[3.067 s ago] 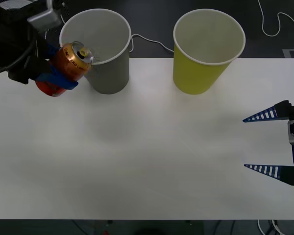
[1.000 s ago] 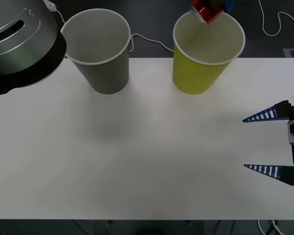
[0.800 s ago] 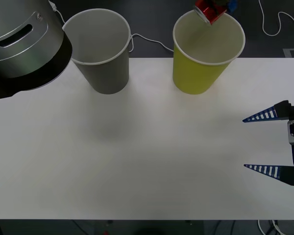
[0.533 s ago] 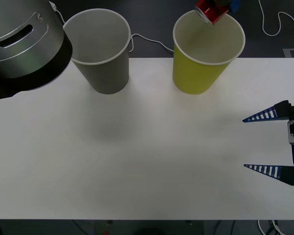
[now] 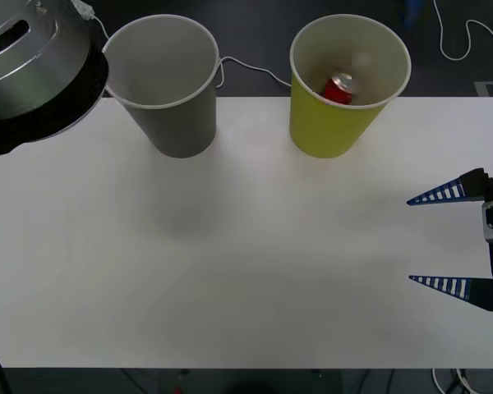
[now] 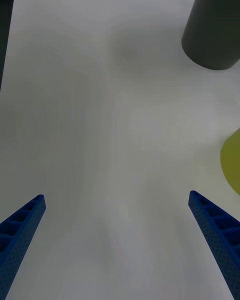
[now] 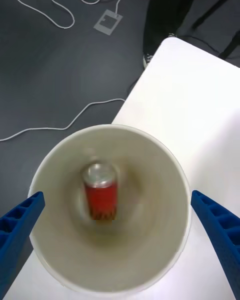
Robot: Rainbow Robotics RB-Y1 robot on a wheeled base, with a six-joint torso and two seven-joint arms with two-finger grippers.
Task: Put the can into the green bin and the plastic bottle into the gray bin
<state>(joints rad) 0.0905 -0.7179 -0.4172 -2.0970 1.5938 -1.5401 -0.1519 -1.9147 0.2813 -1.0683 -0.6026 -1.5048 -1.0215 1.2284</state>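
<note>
The red-orange can (image 5: 339, 89) lies inside the yellow-green bin (image 5: 333, 131), silver top up in the left wrist view (image 7: 101, 192). My left gripper (image 7: 117, 196) hangs open straight above that bin's mouth (image 7: 172, 160), its blue fingers (image 7: 20, 225) clear of the can. The gray bin (image 5: 174, 123) stands to the left of the green one, with nothing showing inside. My right gripper (image 5: 411, 240) rests open over the table's right side, far from both bins; its wrist view takes in the gray bin (image 6: 212, 30) and an edge of the green bin (image 6: 232, 162). The plastic bottle is out of view.
My left arm's silver elbow (image 5: 29, 66) looms over the table's far left corner, next to the gray bin. A white cable (image 5: 251, 70) runs on the dark floor behind the bins. The white table (image 5: 230, 246) stretches bare before the bins.
The can, held over the green bin's rim half a second ago, has left my left gripper and dropped into the bin. The right arm has not moved.
</note>
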